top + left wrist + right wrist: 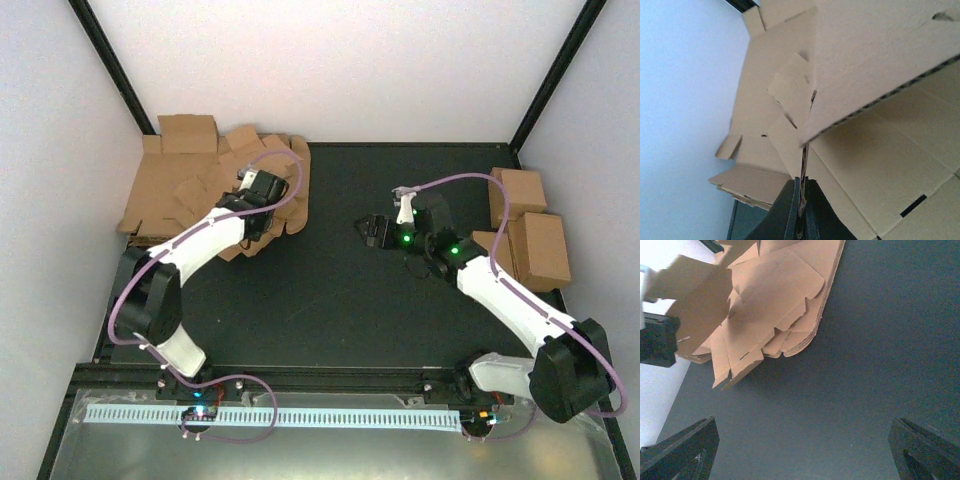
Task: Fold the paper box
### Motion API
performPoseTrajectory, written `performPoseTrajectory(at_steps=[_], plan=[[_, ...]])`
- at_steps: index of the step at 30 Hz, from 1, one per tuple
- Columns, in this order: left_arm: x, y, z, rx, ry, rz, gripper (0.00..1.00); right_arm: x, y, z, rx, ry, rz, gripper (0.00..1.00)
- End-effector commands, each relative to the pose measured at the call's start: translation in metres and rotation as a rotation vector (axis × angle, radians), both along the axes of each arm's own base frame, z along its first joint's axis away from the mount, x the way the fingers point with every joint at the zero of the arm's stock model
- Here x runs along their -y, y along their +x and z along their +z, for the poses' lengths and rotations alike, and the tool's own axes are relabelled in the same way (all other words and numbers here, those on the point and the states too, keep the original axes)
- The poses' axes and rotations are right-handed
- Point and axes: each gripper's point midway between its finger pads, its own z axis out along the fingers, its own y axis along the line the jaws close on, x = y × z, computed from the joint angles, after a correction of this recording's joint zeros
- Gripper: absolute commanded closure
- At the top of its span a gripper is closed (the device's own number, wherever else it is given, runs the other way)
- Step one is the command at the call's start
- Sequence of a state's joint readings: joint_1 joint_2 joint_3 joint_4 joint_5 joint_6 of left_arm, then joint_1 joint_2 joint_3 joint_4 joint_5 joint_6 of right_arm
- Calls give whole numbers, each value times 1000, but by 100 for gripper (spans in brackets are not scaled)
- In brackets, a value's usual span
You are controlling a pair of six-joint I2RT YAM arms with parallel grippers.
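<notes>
"Where does the top external camera sit?"

"High above and behind the rig. It faces down and forward over the whole worktop (330, 300), from far enough to take in both wrists at once."

"And the right wrist camera?"

"It sits just behind the right pincer (802, 422) and looks out between its fingertips. The view runs low across the dark worktop toward the heap of blanks (790, 305) and the lifted paper box (697, 295), both some way off."

"The left wrist one?"

"It looks along the left pincer (802, 187), so close to the cardboard that this fills most of the frame."

"What do the views share?"

"All three show the heap."
</notes>
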State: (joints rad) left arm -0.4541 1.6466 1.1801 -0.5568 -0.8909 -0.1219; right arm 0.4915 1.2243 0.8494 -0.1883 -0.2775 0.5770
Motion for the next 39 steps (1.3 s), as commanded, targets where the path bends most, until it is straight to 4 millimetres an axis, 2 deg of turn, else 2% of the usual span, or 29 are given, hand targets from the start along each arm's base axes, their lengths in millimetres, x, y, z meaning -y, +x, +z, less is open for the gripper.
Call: performPoseTrajectory(at_steps=[1,4,8,12,15,18,20,22,26,27,29,31,32,35,39], plan=[[-5,-4,53,119,-31,53,99,4,2,20,58,5,-17,4],[0,-8,71,147,-60,37,98,6,0,19,60,-1,-18,4],[27,-16,98,162,-125,-63,99,9,-1,21,72,-9,-29,4],[78,-37,118,142,-211,-258,99,17,-1,29,80,-31,-62,4],[122,-64,119,105,-194,-420,98,41,-3,43,119,-56,-174,4],[156,-92,108,69,-142,-496,98,64,-18,74,237,-34,-242,3],[176,-111,88,-5,-118,-529,99,83,-27,85,278,-66,-298,3],[193,-128,68,-72,-112,-540,98,98,-37,88,289,-105,-336,3],[230,-162,20,-188,-58,-584,98,117,-57,82,253,-139,-378,1],[236,-168,8,-210,-48,-585,93,121,-62,79,242,-141,-386,1],[251,-182,-17,-289,-71,-608,76,128,-70,79,244,-133,-404,1],[265,-196,-34,-363,-132,-643,38,134,-76,79,251,-123,-425,0],[270,-201,-38,-391,-168,-660,28,135,-78,80,260,-116,-428,0],[279,-210,-30,-413,-267,-692,15,136,-81,78,262,-118,-422,0],[269,-217,-7,-391,-355,-702,10,129,-80,66,227,-131,-389,0]])
